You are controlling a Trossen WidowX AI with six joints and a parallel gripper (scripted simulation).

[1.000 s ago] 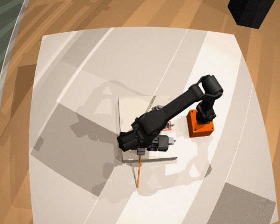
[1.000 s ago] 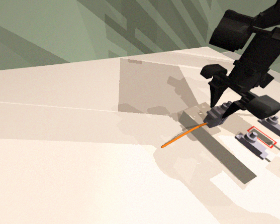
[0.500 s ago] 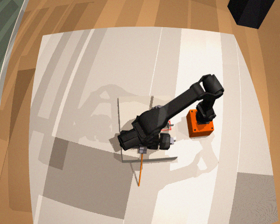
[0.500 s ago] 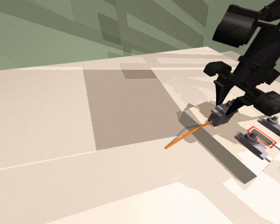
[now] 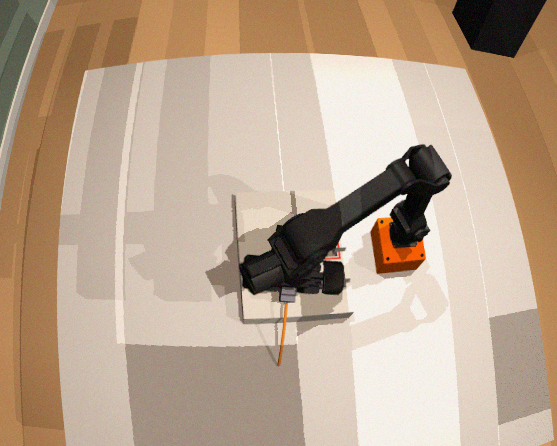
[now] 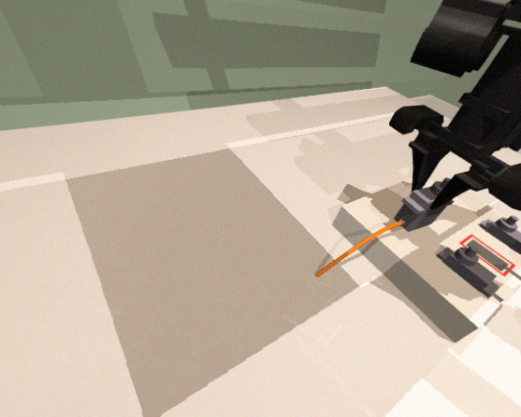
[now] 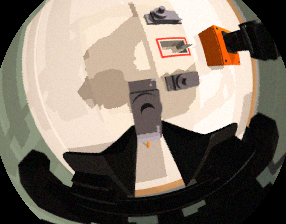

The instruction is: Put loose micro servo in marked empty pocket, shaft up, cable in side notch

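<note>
Arm: a black robot arm (image 5: 361, 200) reaches from its orange base (image 5: 398, 246), which stands toward the right edge of the pale desk (image 5: 181, 125), over to a raised pale deck (image 5: 261, 305) near the middle of the desk.
Gripper: the gripper (image 6: 432, 193) points down at the deck, its two dark fingers (image 6: 421, 161) closed partway on the body of the loose servo, one on each side.
Loose servo: a small grey servo (image 6: 419, 209) sits low at the deck's edge, on the side nearest the desk's front edge; whether it is lifted off the deck cannot be told.
Cable: an orange cable (image 6: 356, 250) runs from the servo's end, off the deck and down onto the desk, toward the front edge.
Marked pocket: a rectangle outlined in red (image 6: 487, 256) on the deck, with nothing in it.
Other servos: two grey servos (image 6: 469, 270) (image 6: 508, 231) seated on either side of the pocket.
</note>
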